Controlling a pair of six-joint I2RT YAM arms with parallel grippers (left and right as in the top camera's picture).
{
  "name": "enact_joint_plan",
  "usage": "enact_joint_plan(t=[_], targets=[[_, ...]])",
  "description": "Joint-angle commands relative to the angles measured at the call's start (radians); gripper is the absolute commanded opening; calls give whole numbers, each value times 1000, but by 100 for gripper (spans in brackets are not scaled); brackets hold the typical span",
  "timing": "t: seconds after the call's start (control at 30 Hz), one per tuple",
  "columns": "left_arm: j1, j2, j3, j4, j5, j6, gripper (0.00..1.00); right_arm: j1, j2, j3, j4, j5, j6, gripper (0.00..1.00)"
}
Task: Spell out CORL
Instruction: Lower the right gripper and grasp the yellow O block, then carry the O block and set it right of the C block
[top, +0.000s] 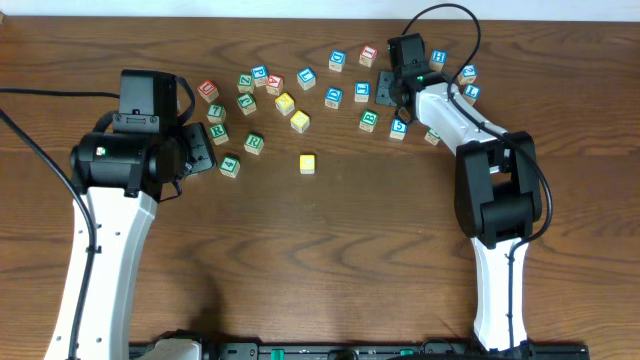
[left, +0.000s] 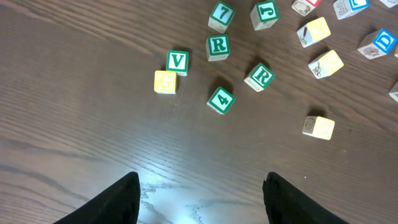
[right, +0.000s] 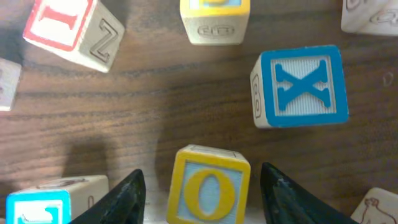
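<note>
**A:** Where's the letter we want?

**B:** The O block (right: 210, 180) sits among the scattered blocks at the far right of the table (top: 330, 250). The right gripper (right: 204, 202) is over it with its jaws wide, one finger on each side and a gap showing on both. It holds nothing.

**A:** What could spoil the grab?

**B:** Crowding, I'd say. In the wrist view a blue-faced block (right: 50, 202) lies just beside the left finger (right: 127, 199). If the jaws close off-centre, that finger could drag it along or wedge it against the O. The X block (right: 305, 84) is near the right finger, so a skewed descent might knock it. The O could also twist if the pads meet it at a corner.

**A:** Anything else around?

**B:** A red block (right: 62, 28) far left and another block (right: 214, 22) just beyond the O. Neither blocks the jaws.

**A:** And the other arm?

**B:** The left gripper (left: 202, 199) hangs wide and empty over bare wood. Two R blocks (left: 218, 45) lie beyond it, well apart from the fingers. I can't make out a C or an L.
</note>
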Motion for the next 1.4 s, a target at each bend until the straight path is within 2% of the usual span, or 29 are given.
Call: enact_joint_plan(t=[0.0, 0.13, 0.37, 0.6, 0.87, 1.1, 1.37], targets=[[4, -2, 12, -2, -5, 16, 63, 1, 10, -8, 24, 23, -10, 49], [4, -2, 12, -2, -6, 17, 63, 1, 10, -8, 39, 34, -10, 35], [4, -2, 12, -2, -6, 17, 63, -1, 10, -8, 38, 34, -10, 33], [4, -2, 12, -2, -6, 17, 63, -2, 4, -8, 37, 33, -23, 25], [4, -2, 12, -2, -6, 16, 63, -2, -56, -8, 13, 33, -92, 25], [4, -2, 12, -2, -5, 17, 63, 0, -185, -8, -78, 25, -93, 25], [4, -2, 12, -2, -5, 16, 63, 26, -356, -8, -324, -235, -114, 26]])
